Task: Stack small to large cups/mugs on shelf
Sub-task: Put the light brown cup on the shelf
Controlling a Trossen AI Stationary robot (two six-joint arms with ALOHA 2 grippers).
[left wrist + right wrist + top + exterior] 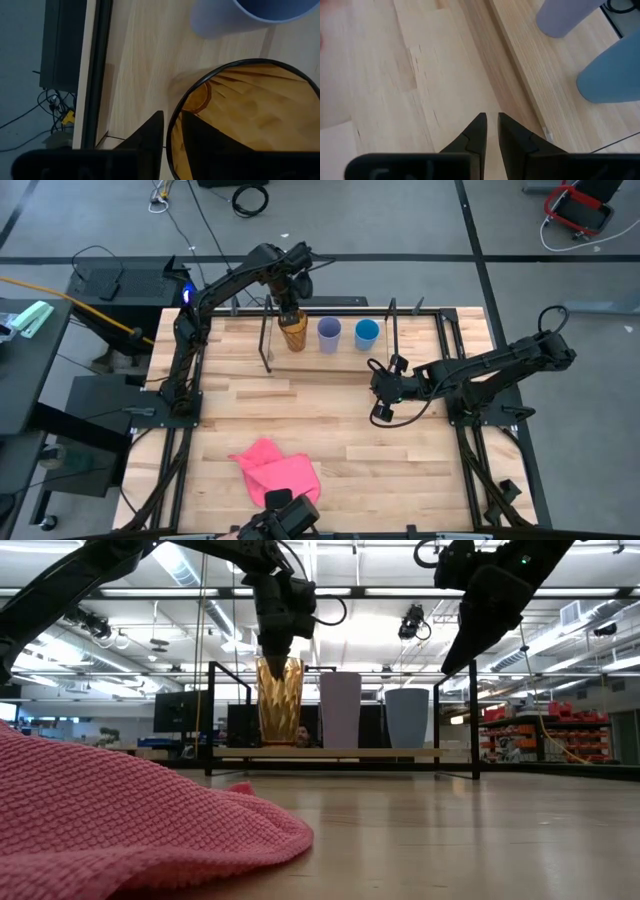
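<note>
Three cups stand upright in a row on the shelf [345, 358] at the table's far side: the amber-brown one [292, 335] at the left, the lavender one [329, 333] in the middle, the blue one [367, 332] at the right. My left gripper [171, 117] points down over the amber cup [250, 115], open, its fingers on either side of the cup's rim. My right gripper [490, 116] hovers above the table just in front of the shelf [540, 85], near the blue cup [615, 75], slightly open with nothing between its fingers. My left gripper comes at the amber cup's rim [173, 131] from above, one finger inside the cup and one outside. A gap shows beside the outer finger. Whether the inner finger touches the wall, I cannot tell. The cup stands upright on the shelf.
A pink cloth [275, 470] lies crumpled near the table's front edge, left of the middle, beside the low camera [285, 520]. The shelf's thin black legs [266, 340] rise at its ends. Bare wood lies between the shelf and the cloth.
</note>
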